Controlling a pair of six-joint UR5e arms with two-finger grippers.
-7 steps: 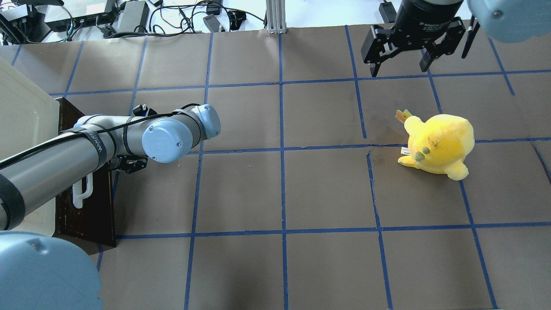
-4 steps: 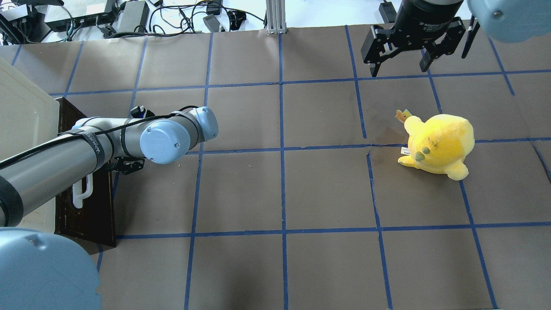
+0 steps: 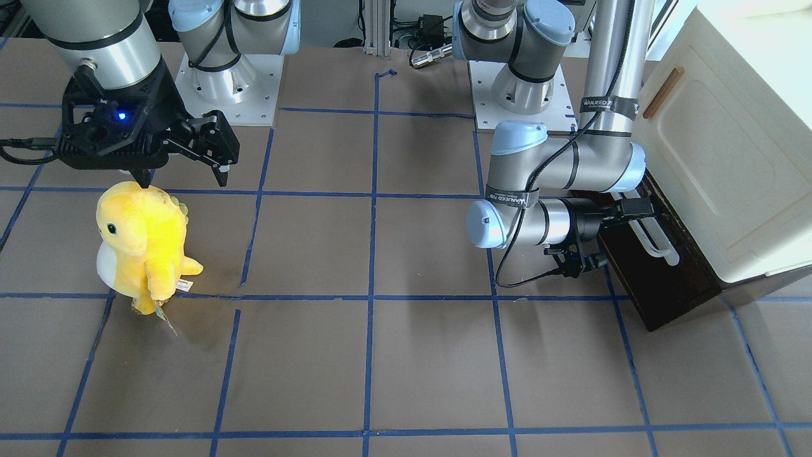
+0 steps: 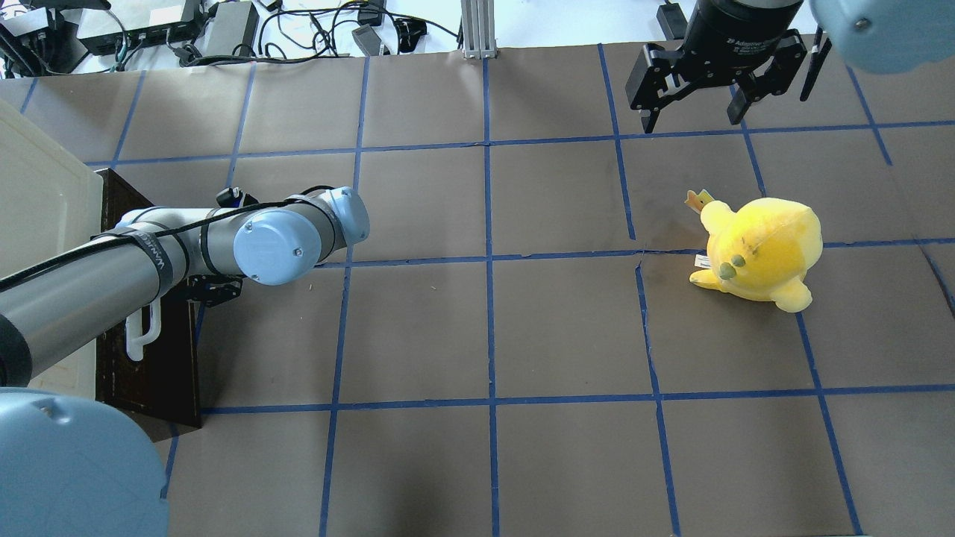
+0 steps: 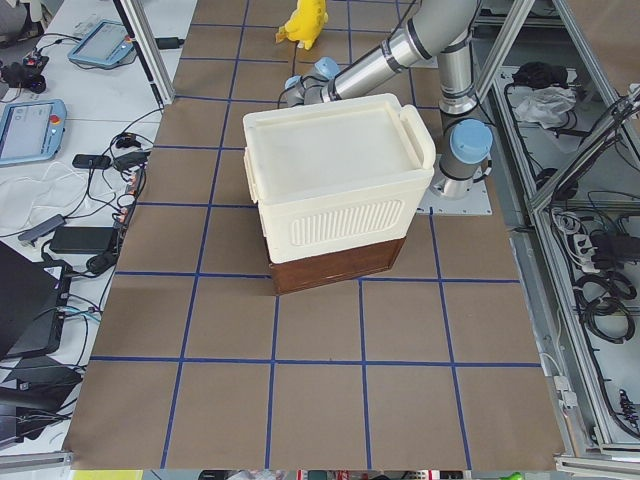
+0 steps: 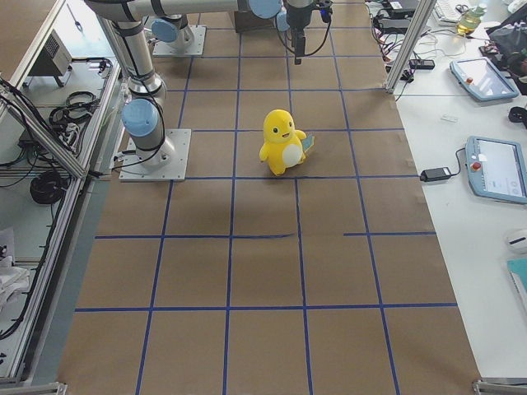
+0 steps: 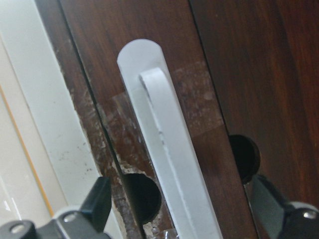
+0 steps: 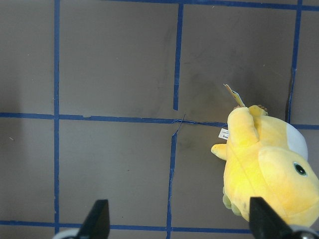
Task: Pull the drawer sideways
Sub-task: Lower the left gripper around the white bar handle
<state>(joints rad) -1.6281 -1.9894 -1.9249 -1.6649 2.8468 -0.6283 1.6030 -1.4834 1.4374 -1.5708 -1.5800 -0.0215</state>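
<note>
The dark brown wooden drawer sits under a cream cabinet at the table's left; it also shows in the front view and the left side view. Its white loop handle fills the left wrist view. My left gripper is open right at the drawer front, one finger on each side of the handle, not touching it. No pale inside wood shows. My right gripper is open and empty, hovering far off at the back right.
The cream cabinet with a small brown handle stands on the drawer. A yellow plush toy stands on the right half of the brown, blue-taped table, below my right gripper.
My left arm has moved left, bringing the gripper closer to the drawer front and its handle. The right arm, the drawer and the plush have not moved.
</note>
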